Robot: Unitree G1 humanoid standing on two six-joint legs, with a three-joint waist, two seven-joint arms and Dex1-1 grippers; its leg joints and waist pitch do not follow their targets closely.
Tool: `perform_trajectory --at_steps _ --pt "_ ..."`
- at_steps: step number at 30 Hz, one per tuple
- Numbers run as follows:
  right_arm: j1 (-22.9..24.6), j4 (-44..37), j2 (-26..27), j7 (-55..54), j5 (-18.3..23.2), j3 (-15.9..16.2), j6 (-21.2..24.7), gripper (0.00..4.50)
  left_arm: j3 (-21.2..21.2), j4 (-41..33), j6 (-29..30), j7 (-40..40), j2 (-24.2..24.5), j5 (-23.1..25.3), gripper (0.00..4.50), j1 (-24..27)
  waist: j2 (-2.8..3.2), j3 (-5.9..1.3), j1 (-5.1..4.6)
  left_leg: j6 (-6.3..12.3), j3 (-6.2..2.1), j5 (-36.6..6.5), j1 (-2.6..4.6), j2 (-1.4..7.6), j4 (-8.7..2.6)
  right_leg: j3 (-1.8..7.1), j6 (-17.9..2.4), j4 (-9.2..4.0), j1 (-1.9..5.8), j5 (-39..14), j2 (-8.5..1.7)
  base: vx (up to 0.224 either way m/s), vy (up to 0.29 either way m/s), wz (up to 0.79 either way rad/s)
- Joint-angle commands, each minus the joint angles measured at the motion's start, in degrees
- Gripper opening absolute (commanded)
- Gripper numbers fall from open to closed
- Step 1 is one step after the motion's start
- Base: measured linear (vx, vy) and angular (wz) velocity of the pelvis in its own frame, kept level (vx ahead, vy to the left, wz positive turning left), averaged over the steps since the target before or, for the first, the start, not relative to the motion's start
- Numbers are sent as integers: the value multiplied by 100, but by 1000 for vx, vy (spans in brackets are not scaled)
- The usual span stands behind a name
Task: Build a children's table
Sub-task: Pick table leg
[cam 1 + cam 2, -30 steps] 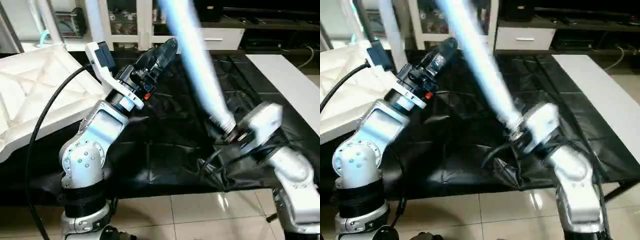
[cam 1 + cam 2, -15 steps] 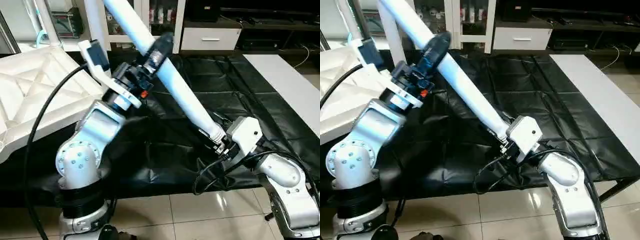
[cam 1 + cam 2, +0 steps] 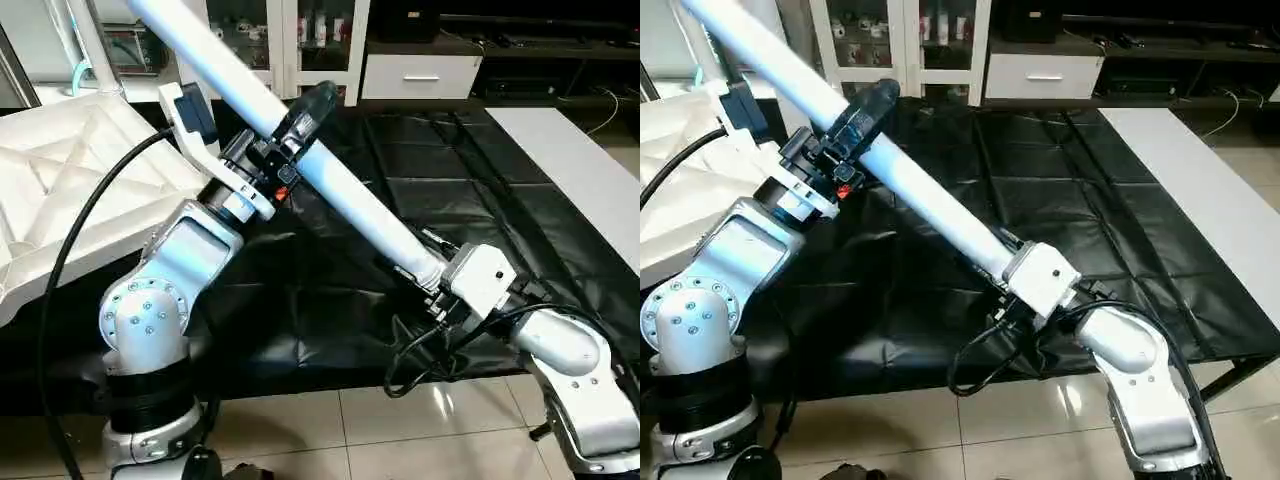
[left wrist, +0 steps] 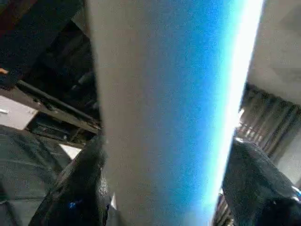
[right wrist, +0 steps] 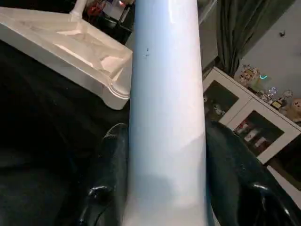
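Children's table parts are in 2 places: 1 long white leg (image 3: 350,200) is up in the air, and the white ribbed slab (image 3: 70,180) lies underside up on the robot's left, tilted on the edge of the black-covered tabletop (image 3: 480,190).

The right tool (image 3: 424,272) is closed around the leg's lower end. In the right wrist view its 2 black fingers (image 5: 112,179) press against either side of the tube. The left tool (image 3: 300,125) grips the same leg farther up, near its middle, and in the left wrist view its dark fingers (image 4: 80,188) hug both sides of the tube.

Between the 2 tools the leg runs as a straight diagonal, low at the robot's right and near side, rising toward the far left and passing out of the head views' top edge. It hangs clear above the black sheet without touching it.

The slab's X-shaped ribs face up, and its rounded corner socket (image 5: 118,89) shows in the right wrist view. A thin white tube (image 3: 75,40) rises at the slab's far corner.

Farther out, a flat white board (image 3: 580,170) lies along the right side of the black sheet, a white cabinet with glass doors (image 3: 300,40) stands behind, and pale floor tiles (image 3: 400,430) show at the near edge.
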Motion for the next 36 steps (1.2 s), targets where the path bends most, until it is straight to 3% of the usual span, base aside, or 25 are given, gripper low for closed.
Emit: perform_trajectory --at_steps 1,16,19,24,25,26,27,31,32,35,36 --pt "-101 65 -26 -92 -124 -26 -170 191 -40 57 -57 50 4 78 295 -5 1 -359 -28 -526 -284 -2668 323 374 -512 199 -818 -524 11 -1691 -236 0 0 0" --pt "-173 208 -67 -174 -187 13 -233 191 -17 77 -248 125 -61 54 176 4 -10 -359 -36 -513 -281 -2698 323 374 -512 197 -851 -517 18 -1640 -226 0 0 0" --pt "-196 225 -46 -198 -116 -29 -215 261 -35 52 -286 116 -63 59 169 5 -8 -361 -34 -488 -279 -2659 316 372 -510 196 -850 -516 25 -1628 -229 0 0 0" --pt "-217 281 -77 -243 -198 -27 -185 295 -210 -92 -382 -18 39 273 169 40 2 -361 -44 -512 -288 -2712 315 377 -518 193 -823 -521 24 -1651 -226 0 0 0" --pt "-249 342 -79 -375 -334 -44 -175 306 -531 -263 -620 -217 204 764 169 96 16 -358 -42 -527 -292 -2745 332 381 -522 194 -818 -536 9 -1682 -225 0 0 0" --pt "-256 351 -77 -402 -359 -49 -170 317 -587 -292 -678 -246 227 860 168 107 10 -356 -45 -525 -307 -2728 316 391 -531 191 -794 -544 20 -1677 -235 0 0 0" --pt "-295 387 -50 -518 -444 -66 -126 328 -817 -406 -965 -320 274 1279 168 152 11 -359 -44 -538 -301 -2724 317 393 -532 194 -778 -537 18 -1665 -235 0 0 0" --pt "-398 411 59 -739 -592 -42 28 359 -965 -497 -1339 -280 173 1624 168 150 34 -359 -56 -588 -302 -2756 314 382 -528 194 -801 -515 25 -1650 -241 0 0 0" --pt "-458 401 130 -837 -671 6 113 370 -1056 -519 -1637 -255 163 1919 168 131 24 -356 -64 -598 -301 -2804 317 384 -534 193 -786 -531 14 -1694 -234 0 0 0" --pt "-573 364 302 -1019 -796 111 292 391 -1161 -515 -1949 -270 99 2157 168 100 16 -360 -81 -602 -310 -2838 310 380 -527 195 -758 -542 8 -1826 -245 0 0 0" --pt "-699 371 492 -1326 -1087 222 444 401 -1303 -530 -2108 -344 110 2317 168 112 16 -364 -92 -631 -316 -2785 299 376 -529 191 -768 -532 1 -1788 -237 0 0 0"
